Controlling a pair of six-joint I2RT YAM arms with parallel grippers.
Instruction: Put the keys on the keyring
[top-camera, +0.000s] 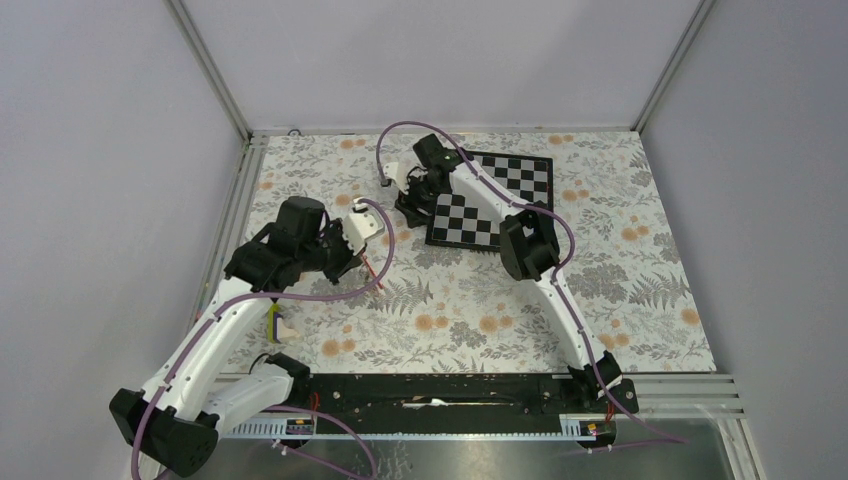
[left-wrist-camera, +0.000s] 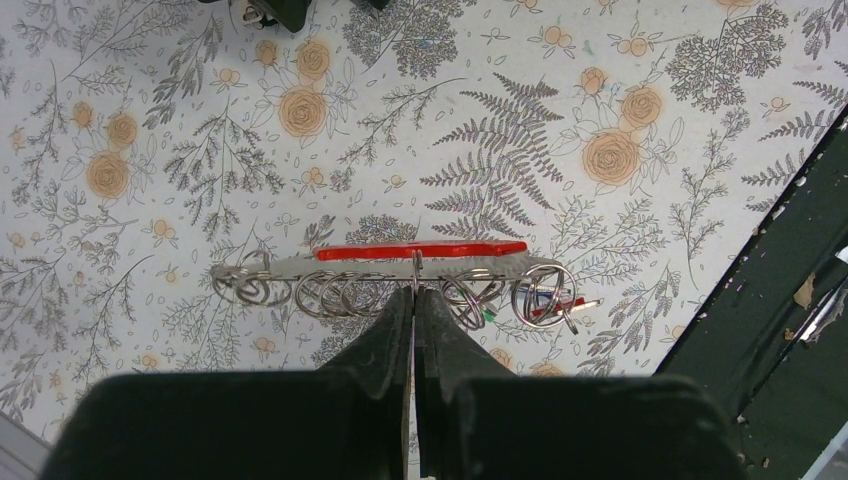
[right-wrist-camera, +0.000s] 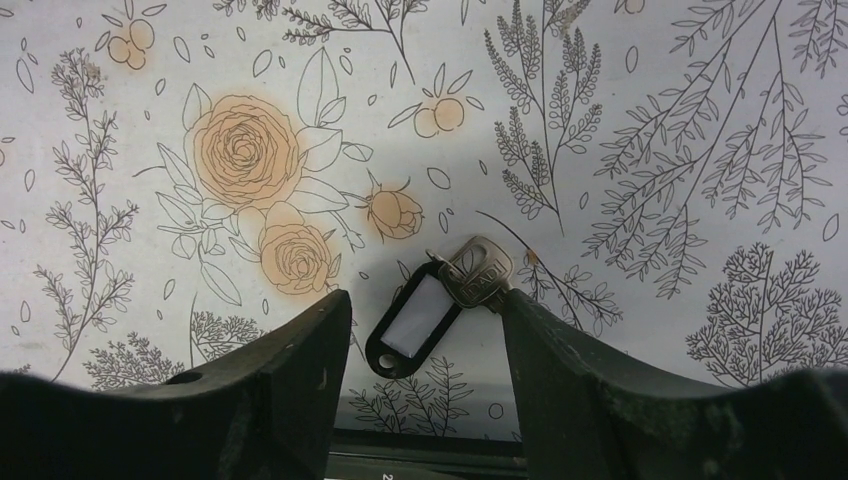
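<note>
A floral tabletop (top-camera: 640, 270) fills the top view. A checkerboard (top-camera: 525, 178) lies flat toward 12 o'clock, partly hidden. A yellow-and-white block (top-camera: 277, 325) sits toward 8 o'clock, well apart from the checkerboard. A black rail (top-camera: 450, 392) runs along the 6 o'clock edge.

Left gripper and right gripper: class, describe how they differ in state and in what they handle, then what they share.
The left gripper has its jaws shut on the keyring; the right gripper has its jaws open. The left gripper grips its object, whereas the right gripper only straddles a tagged key lying on the table. Both have dark jaws.
</note>
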